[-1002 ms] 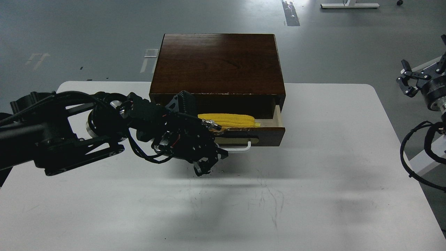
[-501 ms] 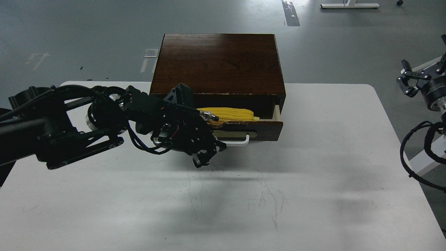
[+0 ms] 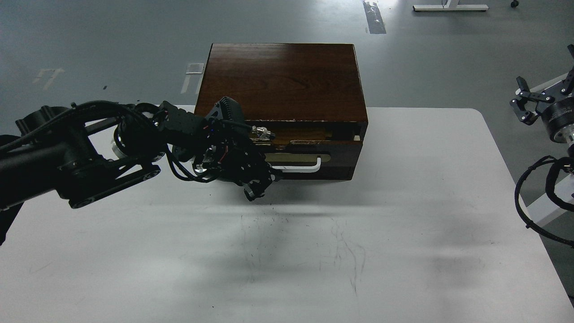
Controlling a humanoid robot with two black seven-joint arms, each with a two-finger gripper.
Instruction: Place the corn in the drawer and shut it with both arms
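The dark brown drawer (image 3: 338, 154) with its white bar handle (image 3: 309, 168) is pushed almost fully into the wooden cabinet (image 3: 278, 80); only a thin gap shows along its chipped top edge. The corn is hidden inside and does not show. My left gripper (image 3: 254, 190) rests against the left part of the drawer front, just left of the handle; it is dark and its fingers cannot be told apart. My right gripper (image 3: 521, 99) hangs open and empty off the table's right edge, far from the drawer.
The cabinet stands at the back middle of the white table (image 3: 403, 251). A plain panel (image 3: 323, 174) sits beneath the drawer. Black cables (image 3: 533, 197) loop beside the table's right edge. Grey floor lies beyond.
My left gripper has pushed the drawer backward into the cabinet. The drawer went from wide open to almost shut, and the corn passed out of sight. The right arm has not moved.
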